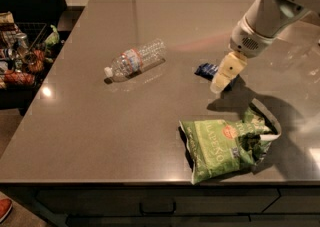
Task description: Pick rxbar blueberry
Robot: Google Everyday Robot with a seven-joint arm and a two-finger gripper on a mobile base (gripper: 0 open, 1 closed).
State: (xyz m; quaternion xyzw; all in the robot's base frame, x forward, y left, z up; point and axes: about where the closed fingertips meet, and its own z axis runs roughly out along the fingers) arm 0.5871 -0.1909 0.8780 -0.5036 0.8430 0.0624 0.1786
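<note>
The rxbar blueberry is a small flat dark navy bar lying on the grey countertop, right of centre. Only its left part and a bit of its right end show; the rest is hidden behind my gripper. My gripper hangs from the white arm at the upper right, its pale fingers pointing down and left, right over the bar's near right end. It does not touch the bar. A clear plastic water bottle lies on its side to the left. A large green chip bag lies near the front edge.
A wire basket with several snacks and cans stands off the counter's left side. The counter's front edge runs along the bottom, with drawers below it.
</note>
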